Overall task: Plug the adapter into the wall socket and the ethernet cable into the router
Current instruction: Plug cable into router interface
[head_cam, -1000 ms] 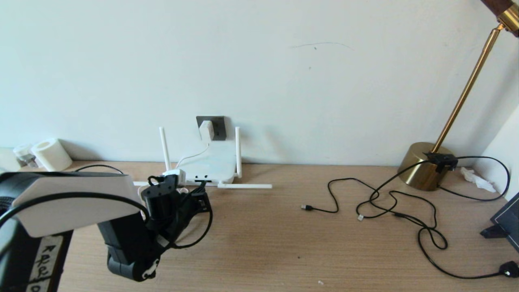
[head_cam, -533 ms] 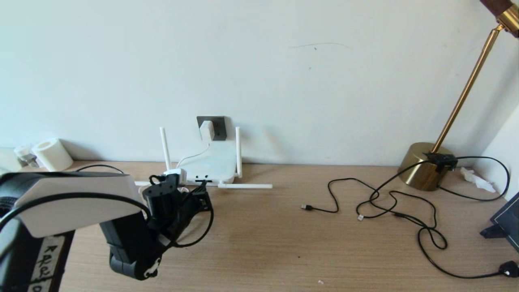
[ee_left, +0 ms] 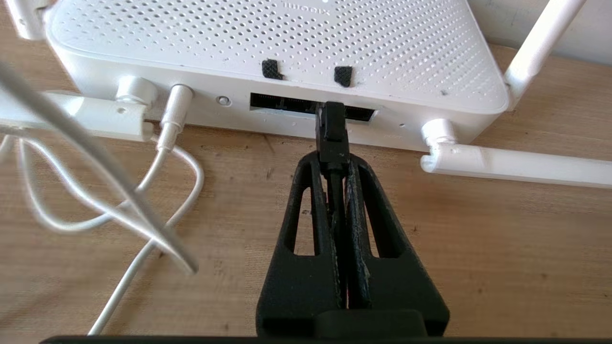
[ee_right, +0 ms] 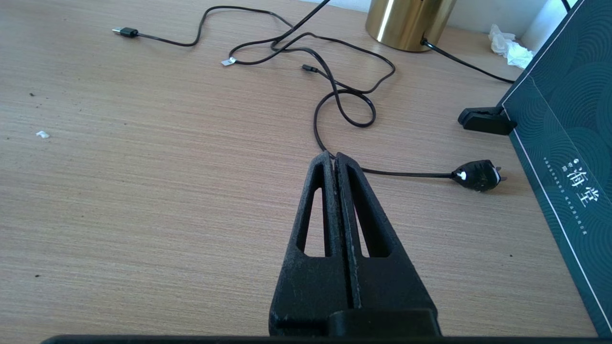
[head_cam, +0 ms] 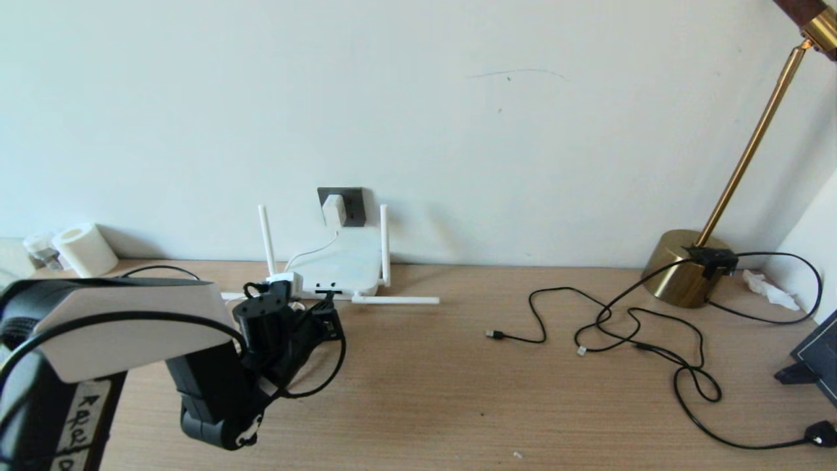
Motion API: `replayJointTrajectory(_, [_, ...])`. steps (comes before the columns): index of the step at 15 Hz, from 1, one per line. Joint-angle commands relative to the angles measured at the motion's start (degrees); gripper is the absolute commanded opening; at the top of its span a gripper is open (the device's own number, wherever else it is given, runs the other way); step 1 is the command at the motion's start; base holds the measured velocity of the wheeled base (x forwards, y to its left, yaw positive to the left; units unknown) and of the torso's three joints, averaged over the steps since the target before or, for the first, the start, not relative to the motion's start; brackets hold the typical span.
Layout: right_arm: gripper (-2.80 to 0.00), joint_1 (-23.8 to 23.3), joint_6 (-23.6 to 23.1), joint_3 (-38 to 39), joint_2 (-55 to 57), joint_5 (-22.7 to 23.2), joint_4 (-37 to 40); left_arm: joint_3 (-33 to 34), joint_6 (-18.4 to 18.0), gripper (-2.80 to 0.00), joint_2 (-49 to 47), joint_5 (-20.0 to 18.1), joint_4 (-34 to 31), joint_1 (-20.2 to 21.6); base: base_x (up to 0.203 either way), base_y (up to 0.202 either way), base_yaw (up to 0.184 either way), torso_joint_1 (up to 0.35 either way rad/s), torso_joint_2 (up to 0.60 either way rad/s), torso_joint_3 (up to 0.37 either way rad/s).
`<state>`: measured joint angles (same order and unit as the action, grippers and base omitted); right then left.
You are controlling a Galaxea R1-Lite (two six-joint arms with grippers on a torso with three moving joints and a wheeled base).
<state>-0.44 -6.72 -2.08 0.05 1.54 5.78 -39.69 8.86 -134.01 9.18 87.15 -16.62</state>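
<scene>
Left wrist view: left tool (ee_left: 334,165) clamps the ethernet cable (ee_left: 332,138), its plug seemingly at the router (ee_left: 277,43) port edge. Right tool (ee_right: 334,160) is closed, empty, with bare table (ee_right: 143,191) ahead.

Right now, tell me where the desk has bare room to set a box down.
Barest: the wood between the router and the loose black cables. Crowded: in front of the router, where the left pincer holds the ethernet cable at the ports, and right, around the brass lamp base.
</scene>
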Motion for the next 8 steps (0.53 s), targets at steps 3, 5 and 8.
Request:
replayJointTrajectory(3, [-2.80,0.00,-0.05,-0.02,0.04,0.05,0.02,-0.30,0.02,-2.80,-0.46,-0.39,0.51,0.00,0.000,0.000,0.000,0.000,0.00,0.000])
replayJointTrajectory(5, [-2.80,0.00,-0.05,-0.02,0.04,0.05,0.03,-0.39,0.10,-2.80,-0.46,-0.48,-0.05,0.00,0.000,0.000,0.000,0.000,0.00,0.000])
replayJointTrajectory(8, [-2.80,0.00,-0.05,-0.02,0.04,0.05,0.02,-0.48,0.10,-2.80,-0.69,-0.57,-0.05,0.00,0.000,0.000,0.000,0.000,0.00,0.000])
